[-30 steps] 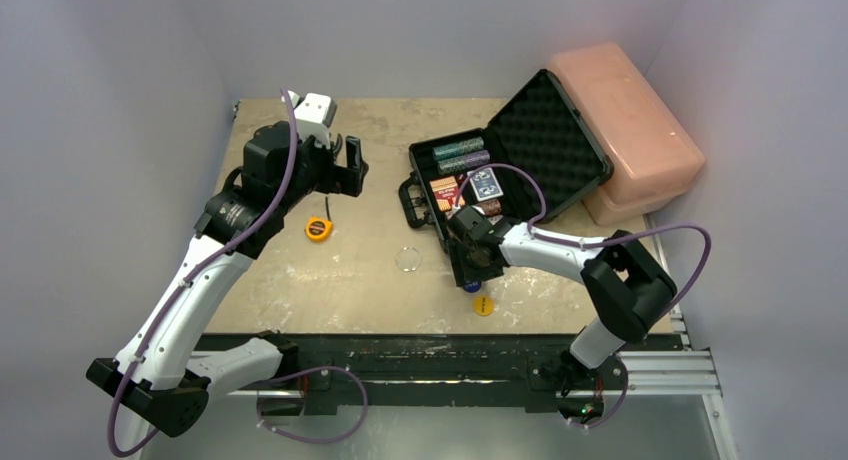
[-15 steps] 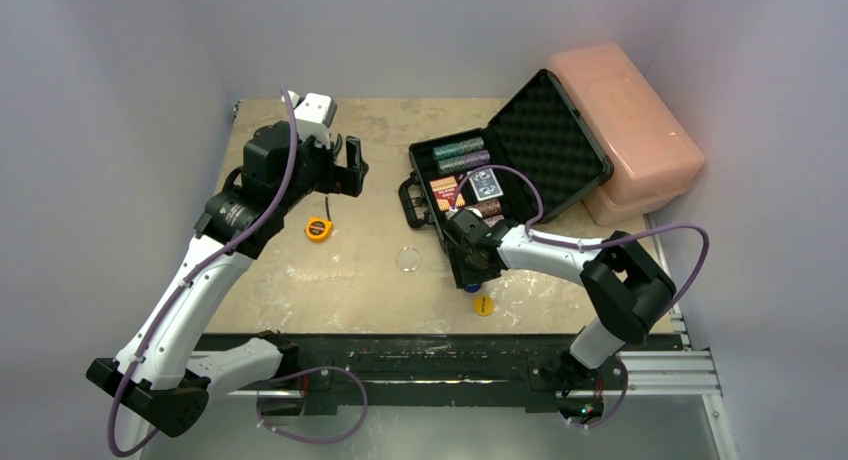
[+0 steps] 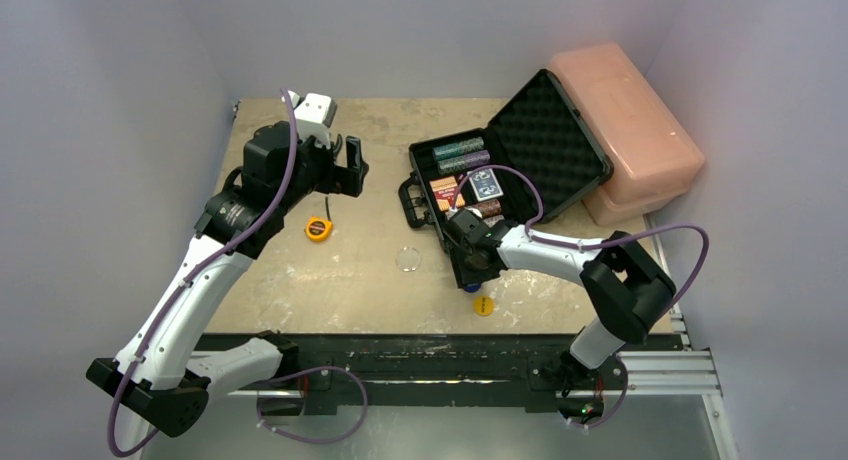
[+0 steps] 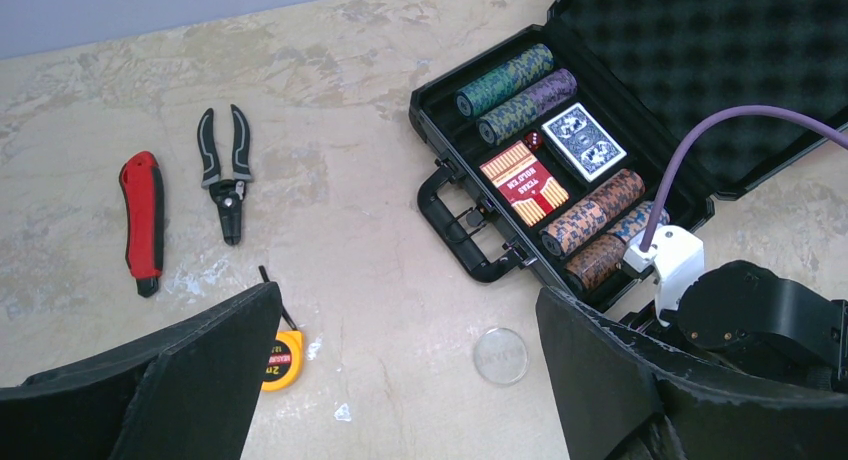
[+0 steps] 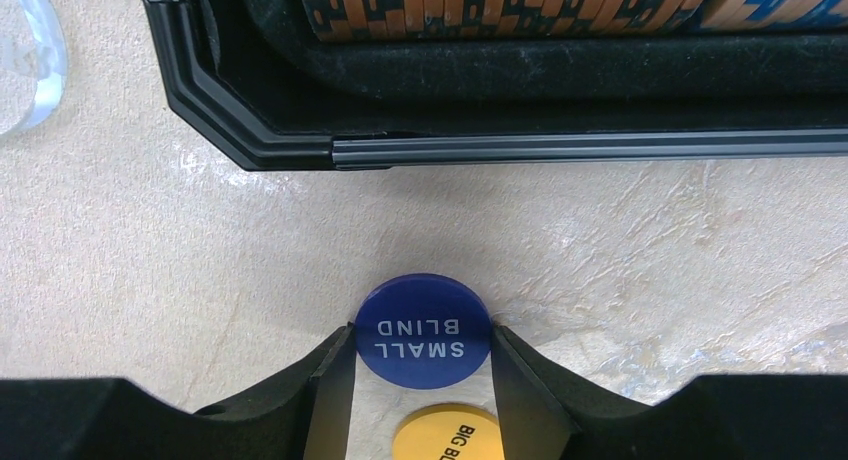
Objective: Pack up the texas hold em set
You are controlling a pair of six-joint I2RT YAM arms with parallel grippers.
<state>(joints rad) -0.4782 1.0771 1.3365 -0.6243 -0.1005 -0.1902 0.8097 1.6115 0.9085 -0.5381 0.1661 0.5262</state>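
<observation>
The black briefcase (image 3: 545, 130) lies open at the far right of the worktop (image 3: 340, 280), its foam-lined lid tilted back against the pink plastic box (image 3: 630, 120). In its tray lie the chip stacks (image 4: 505, 80), a red card deck (image 4: 525, 183), a blue card deck (image 4: 588, 140) and a small red die (image 4: 533, 140). Just outside the case's near rim, the blue SMALL BLIND button (image 5: 425, 315) lies flat on the worktop between the fingers of the right gripper (image 5: 423, 345). Their tips sit right at its edge on both sides, and they pinch it. A yellow button (image 5: 445, 435) lies just nearer, and a clear round disc (image 4: 500, 355) lies left of the case. The left gripper (image 4: 408, 315) hangs high over the far left, fingers spread wide and holding nothing. Below it lie pliers (image 4: 225, 170), a red utility knife (image 4: 142, 220) and a yellow tape measure (image 4: 282, 350).
</observation>
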